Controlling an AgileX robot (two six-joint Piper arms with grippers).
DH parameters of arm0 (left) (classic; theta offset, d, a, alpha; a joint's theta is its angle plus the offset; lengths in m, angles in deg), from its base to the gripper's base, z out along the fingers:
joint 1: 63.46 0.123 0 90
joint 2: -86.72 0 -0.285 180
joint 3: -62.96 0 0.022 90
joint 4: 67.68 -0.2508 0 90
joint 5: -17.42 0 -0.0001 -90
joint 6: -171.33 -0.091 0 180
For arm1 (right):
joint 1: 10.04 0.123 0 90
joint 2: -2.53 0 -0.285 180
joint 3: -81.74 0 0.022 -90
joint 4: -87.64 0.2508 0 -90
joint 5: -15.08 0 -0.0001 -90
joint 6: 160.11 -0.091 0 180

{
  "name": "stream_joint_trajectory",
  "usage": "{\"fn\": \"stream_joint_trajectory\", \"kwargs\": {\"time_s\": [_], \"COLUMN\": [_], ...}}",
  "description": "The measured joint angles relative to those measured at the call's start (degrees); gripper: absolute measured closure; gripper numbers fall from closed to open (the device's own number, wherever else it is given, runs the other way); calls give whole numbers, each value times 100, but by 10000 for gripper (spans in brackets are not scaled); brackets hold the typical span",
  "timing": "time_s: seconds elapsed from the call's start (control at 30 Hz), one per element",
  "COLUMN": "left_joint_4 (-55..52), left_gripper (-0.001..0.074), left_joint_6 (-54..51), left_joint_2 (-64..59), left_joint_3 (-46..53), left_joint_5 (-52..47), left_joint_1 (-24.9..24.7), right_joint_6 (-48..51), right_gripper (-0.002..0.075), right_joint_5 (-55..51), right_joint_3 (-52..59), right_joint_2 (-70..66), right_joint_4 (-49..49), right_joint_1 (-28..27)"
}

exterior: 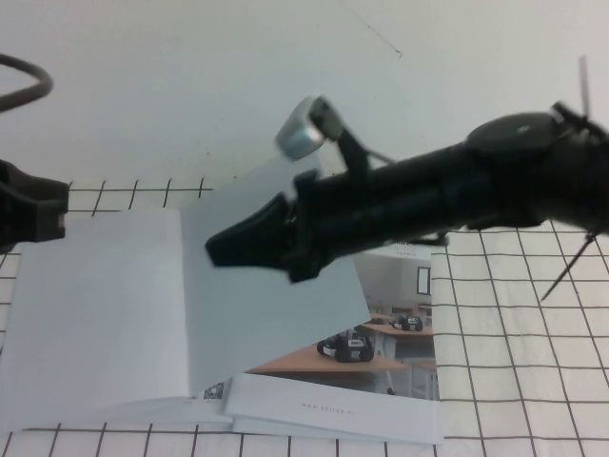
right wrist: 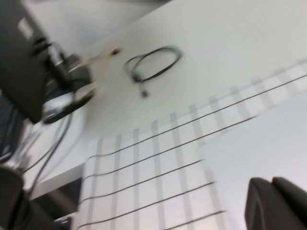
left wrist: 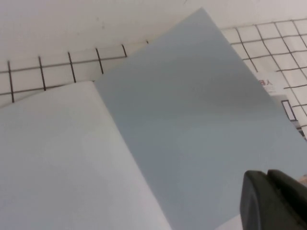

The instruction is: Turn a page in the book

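The book [exterior: 95, 314] lies open on the grid mat, its left page plain pale blue-grey and flat. One page [exterior: 276, 314] stands raised and tilted over the spine, showing only a plain blue-grey face; its printed side is hidden. My right gripper [exterior: 217, 249] reaches in from the right, fingers shut, its tip in front of the raised page near the spine; the right wrist view shows the shut fingers [right wrist: 272, 184] over a pale sheet. My left gripper [exterior: 33, 214] is at the book's far left corner, shut and empty [left wrist: 266, 176]. The left wrist view shows the raised page [left wrist: 201, 120].
A booklet with a classroom photo [exterior: 400, 328] lies under the book's right side. The black-lined grid mat [exterior: 514, 324] covers the near table; bare white table [exterior: 190, 76] lies beyond. A loose cable loop [right wrist: 153, 64] and dark equipment [right wrist: 24, 57] sit past the mat.
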Motion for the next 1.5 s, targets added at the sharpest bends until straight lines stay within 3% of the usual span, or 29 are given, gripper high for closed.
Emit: {"fn": "stream_joint_trajectory", "kwargs": {"time_s": [0.13, 0.3, 0.5, 0.7, 0.87, 1.13, 1.33, 1.5], "left_joint_4": [-198, -641, -1207, -1233, -1397, -1482, -1494, -1503], "left_gripper": [738, 738, 738, 738, 738, 738, 738, 738], "left_joint_6": [0, 351, 919, 1147, 1352, 1860, 1888, 1888], "left_joint_2": [614, 1303, 2027, 2989, 3879, 5045, 5174, 5174], "left_joint_3": [0, -10, 172, 963, 1734, 2541, 2926, 3403], "left_joint_5": [-233, -514, -568, -374, -219, -165, -107, 443], "left_joint_1": [0, 0, 0, 0, 0, 0, 0, 0], "right_joint_6": [-439, -1295, -2948, -4542, -4973, -5223, -5223, -5223], "right_gripper": [720, 724, 724, 724, 725, 725, 725, 725], "right_joint_5": [151, 792, 1243, 1151, 1397, 2479, 2927, 3071], "right_joint_3": [0, 0, 0, 58, 660, 2970, 4745, 5589], "right_joint_2": [800, 2056, 3362, 4300, 5152, 7130, 8630, 9096], "right_joint_4": [-668, -2394, -5045, -6995, -7392, -7350, -7230, -7230], "right_joint_1": [-698, -1238, -1303, -1303, -1303, -1303, -1303, -1303]}}
